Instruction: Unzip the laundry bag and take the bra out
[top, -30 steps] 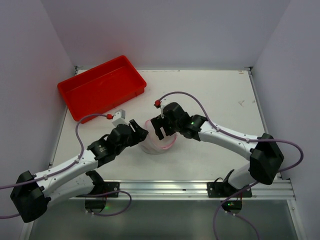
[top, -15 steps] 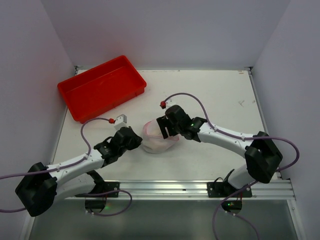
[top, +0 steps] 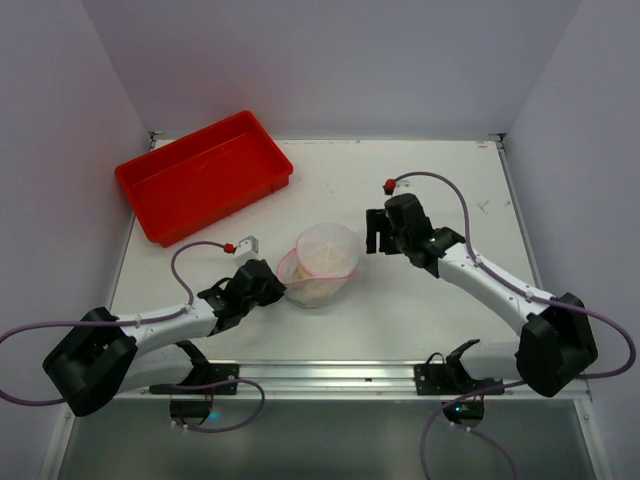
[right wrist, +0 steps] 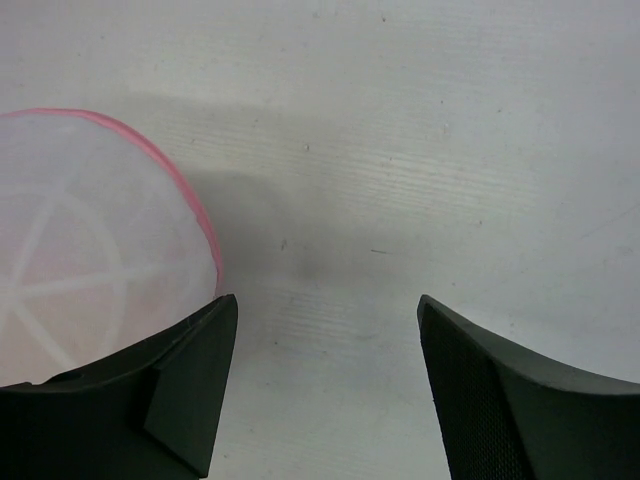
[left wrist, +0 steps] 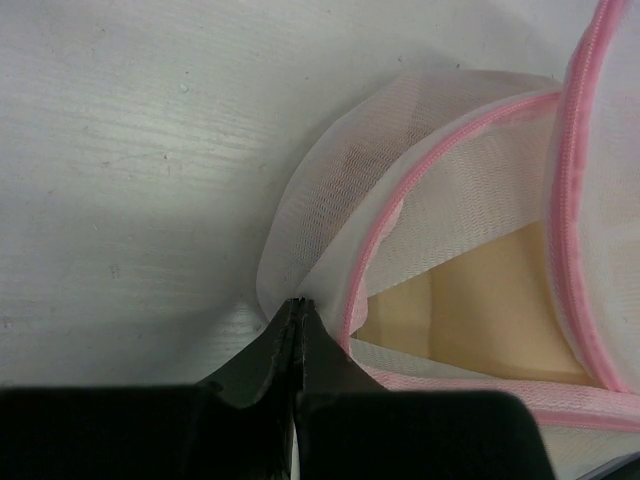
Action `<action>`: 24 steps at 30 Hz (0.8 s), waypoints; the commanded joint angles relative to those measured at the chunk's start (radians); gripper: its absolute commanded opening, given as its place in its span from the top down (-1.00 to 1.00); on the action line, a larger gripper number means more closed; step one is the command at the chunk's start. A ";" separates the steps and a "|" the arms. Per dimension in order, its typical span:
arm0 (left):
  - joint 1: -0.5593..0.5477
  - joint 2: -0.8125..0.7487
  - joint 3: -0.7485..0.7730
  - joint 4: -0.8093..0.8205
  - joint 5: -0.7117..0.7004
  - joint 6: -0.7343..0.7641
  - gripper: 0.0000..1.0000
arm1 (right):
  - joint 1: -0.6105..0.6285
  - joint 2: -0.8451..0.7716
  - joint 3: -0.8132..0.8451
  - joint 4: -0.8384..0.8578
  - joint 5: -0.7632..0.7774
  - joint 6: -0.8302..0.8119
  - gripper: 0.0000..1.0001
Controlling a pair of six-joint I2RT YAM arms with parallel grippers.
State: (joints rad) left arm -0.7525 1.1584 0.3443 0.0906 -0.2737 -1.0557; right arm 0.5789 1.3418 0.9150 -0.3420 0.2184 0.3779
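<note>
The laundry bag (top: 318,268) is a round white mesh pouch with a pink zipper rim, lying mid-table with its lid flap lifted. In the left wrist view the rim gapes and the beige bra (left wrist: 487,312) shows inside the laundry bag (left wrist: 335,185). My left gripper (top: 281,290) is at the bag's left edge, shut on a fold of its mesh (left wrist: 298,301). My right gripper (top: 375,232) stands open just right of the bag, apart from it. In the right wrist view it (right wrist: 326,312) holds nothing, over bare table, with the bag (right wrist: 95,235) at the left.
A red plastic tray (top: 160,195) sits at the back left of the white table (top: 440,190). Walls close in the table on the left, back and right.
My left gripper has closed on the bag's mesh edge. The right gripper has drawn back to the right, off the bag. The bag's lid now stands open.
</note>
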 commanded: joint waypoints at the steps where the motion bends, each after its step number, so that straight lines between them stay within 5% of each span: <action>1: 0.007 -0.005 -0.004 0.047 -0.012 0.013 1.00 | -0.022 -0.107 0.014 -0.052 -0.010 0.041 -0.49; 6: 0.007 -0.029 0.013 0.025 -0.025 0.025 1.00 | 0.128 -0.205 0.089 -0.031 -0.025 -0.040 -0.61; 15: 0.007 -0.049 0.009 0.012 -0.035 0.025 1.00 | 0.343 -0.046 0.215 0.087 -0.208 -0.057 -0.68; 24: 0.007 -0.058 0.004 0.001 -0.038 0.019 1.00 | 0.455 0.282 0.361 0.042 0.280 -0.203 -0.92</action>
State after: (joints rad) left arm -0.7525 1.1141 0.3443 0.0875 -0.2741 -1.0538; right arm 1.0256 1.5658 1.2049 -0.2916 0.2962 0.2440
